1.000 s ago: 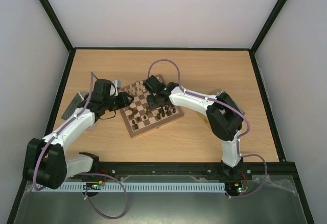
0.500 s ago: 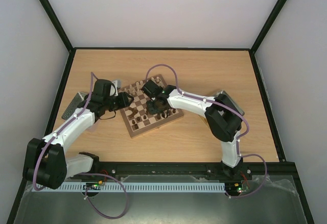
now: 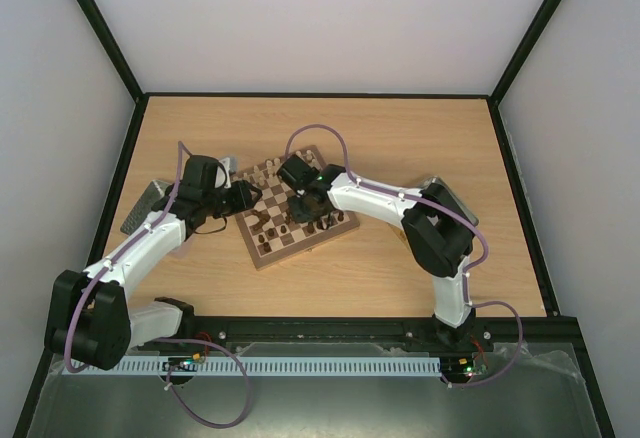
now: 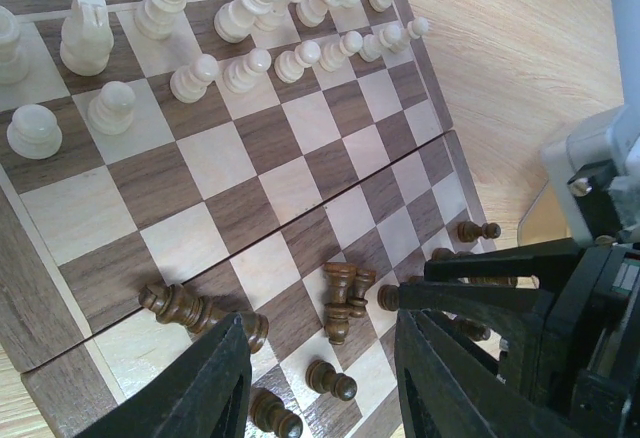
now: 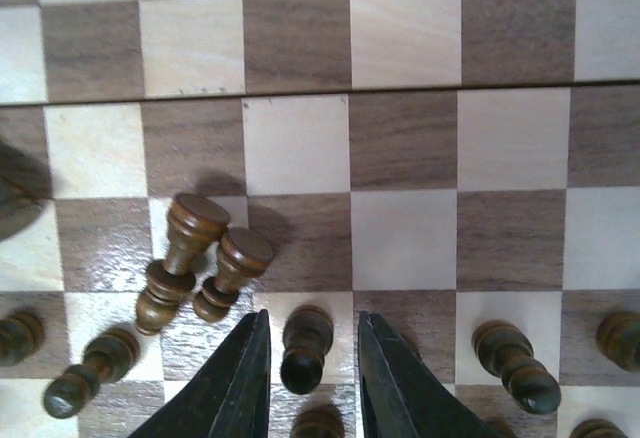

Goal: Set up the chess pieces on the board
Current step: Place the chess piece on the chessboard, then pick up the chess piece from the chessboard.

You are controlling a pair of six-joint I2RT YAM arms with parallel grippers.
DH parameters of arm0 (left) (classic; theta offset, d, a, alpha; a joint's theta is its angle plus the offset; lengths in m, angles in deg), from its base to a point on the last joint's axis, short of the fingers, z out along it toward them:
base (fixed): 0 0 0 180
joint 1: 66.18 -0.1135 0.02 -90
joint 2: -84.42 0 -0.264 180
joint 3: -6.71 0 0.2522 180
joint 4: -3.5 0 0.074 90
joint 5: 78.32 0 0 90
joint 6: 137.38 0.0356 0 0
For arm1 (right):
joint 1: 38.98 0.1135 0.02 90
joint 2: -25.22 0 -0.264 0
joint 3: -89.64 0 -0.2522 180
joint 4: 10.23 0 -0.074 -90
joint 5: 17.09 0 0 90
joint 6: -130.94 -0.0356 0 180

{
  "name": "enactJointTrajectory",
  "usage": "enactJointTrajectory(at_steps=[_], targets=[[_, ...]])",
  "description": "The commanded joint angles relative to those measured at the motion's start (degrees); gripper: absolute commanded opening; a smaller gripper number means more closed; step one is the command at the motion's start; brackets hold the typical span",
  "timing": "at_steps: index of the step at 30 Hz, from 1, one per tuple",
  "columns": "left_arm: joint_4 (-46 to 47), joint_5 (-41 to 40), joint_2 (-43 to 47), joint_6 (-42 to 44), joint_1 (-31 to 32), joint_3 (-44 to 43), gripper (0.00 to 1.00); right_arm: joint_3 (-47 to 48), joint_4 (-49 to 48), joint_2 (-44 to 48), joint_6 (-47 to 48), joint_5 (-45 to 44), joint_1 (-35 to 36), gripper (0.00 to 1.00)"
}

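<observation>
Both arms stretched in from the near edge. On the left, left gripper [image 4: 320, 390] spread wide and gripping nothing, poised over the left corner of the board [image 4: 230, 163], just above a toppled dark piece [image 4: 200, 310]. On the right, right gripper [image 5: 312, 378] low over the dark side, fingers [image 5: 240, 378] parted narrowly either side of a standing dark pawn [image 5: 303, 343]; contact too close to judge. Just beyond, two tipped dark pieces [image 5: 205, 263] lying together. Farthest off, cream pieces [image 4: 250, 18] standing in two rows along the far edge.
</observation>
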State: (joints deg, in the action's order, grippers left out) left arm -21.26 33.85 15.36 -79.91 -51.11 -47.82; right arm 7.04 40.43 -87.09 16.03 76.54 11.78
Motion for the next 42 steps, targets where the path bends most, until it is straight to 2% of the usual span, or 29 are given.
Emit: enactJointTrajectory(at_steps=[1,12,27,38,42], targets=[[0.68,0.44,-0.01,0.19,-0.41,0.52,0.42,3.42,0.5,1.28,-1.54,-1.65,0.3,0.24],[0.68,0.32,-0.04,0.39,-0.48,0.68,0.42,6.75,0.33,-3.37,-2.61,0.46,0.39,0.28],[0.99,0.56,-0.31,0.39,-0.73,0.94,0.43,9.31,0.76,-7.83,-1.19,1.31,0.65,0.21],[0.85,0.59,0.09,0.37,-0.91,0.96,0.43,10.91,0.19,-10.39,-1.89,0.55,0.68,0.2],[0.9,0.56,0.07,0.45,-0.85,0.91,0.43,10.97,-0.42,-10.66,-2.37,-0.09,0.66,0.13]])
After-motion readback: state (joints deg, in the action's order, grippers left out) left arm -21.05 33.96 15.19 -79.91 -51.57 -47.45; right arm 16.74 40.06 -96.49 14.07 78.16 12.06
